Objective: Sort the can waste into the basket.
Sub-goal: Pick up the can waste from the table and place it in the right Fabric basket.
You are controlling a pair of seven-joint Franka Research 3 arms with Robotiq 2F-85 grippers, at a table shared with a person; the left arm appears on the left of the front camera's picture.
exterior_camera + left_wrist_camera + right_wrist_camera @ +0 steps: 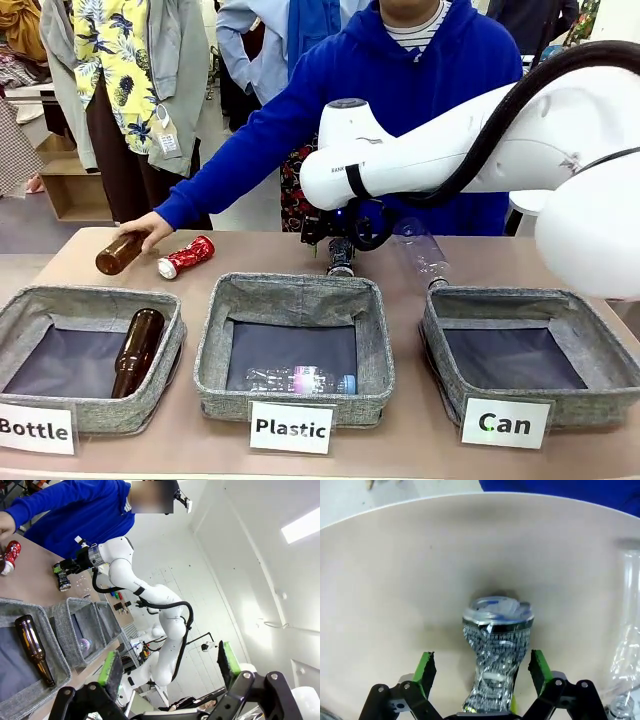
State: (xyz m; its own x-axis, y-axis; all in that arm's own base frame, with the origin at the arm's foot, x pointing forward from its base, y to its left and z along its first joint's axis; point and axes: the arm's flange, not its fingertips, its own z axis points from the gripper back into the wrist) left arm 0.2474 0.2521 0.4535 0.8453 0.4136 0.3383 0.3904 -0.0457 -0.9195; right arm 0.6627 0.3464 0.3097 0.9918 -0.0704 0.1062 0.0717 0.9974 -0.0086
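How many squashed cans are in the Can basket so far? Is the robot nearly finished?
Not nearly. Done: nothing yet, the Can basket holds only its dark lining. In hand: the right end effector is open, with its fingers on either side of the black can, not gripping it. To do: that can and the red can beside the person's hand both need moving.

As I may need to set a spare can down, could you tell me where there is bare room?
The Can basket is bare inside. Bare table runs between the red can and the black can. It is crowded far left, where the person's hand touches a brown bottle, and around the right gripper, open astride the black can beside a clear bottle.
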